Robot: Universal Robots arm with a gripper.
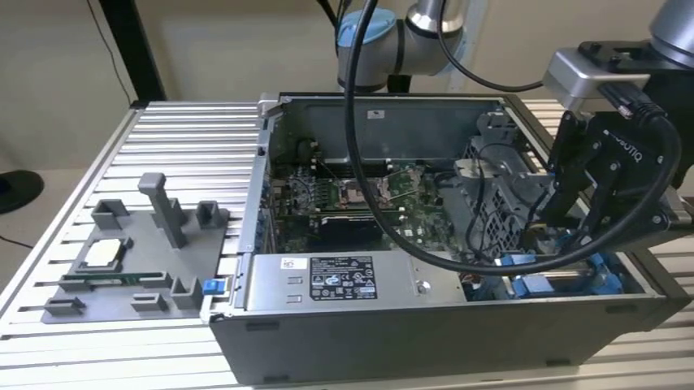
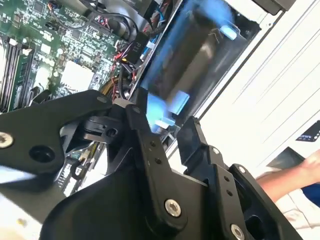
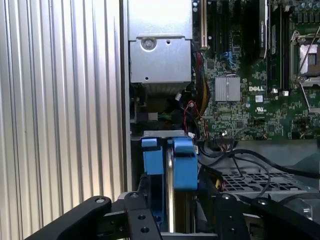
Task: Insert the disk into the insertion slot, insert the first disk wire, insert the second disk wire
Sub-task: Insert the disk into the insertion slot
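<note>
My gripper hangs over the front corner of the open computer case, at the exterior view's right. In the first wrist view the gripper is shut on the disk, which I see edge-on as a silver strip between the two halves of its bright blue frame. In the second wrist view the disk reaches away from the black fingers as a dark slab with blue ends. The insertion slot, with its blue tabs, lies just below the gripper inside the case.
The grey power-supply box sits along the case's front wall, and the motherboard lies behind it. A perforated cage and black cables crowd the gripper. A grey fixture holds parts on the ribbed table. A person's arm is nearby.
</note>
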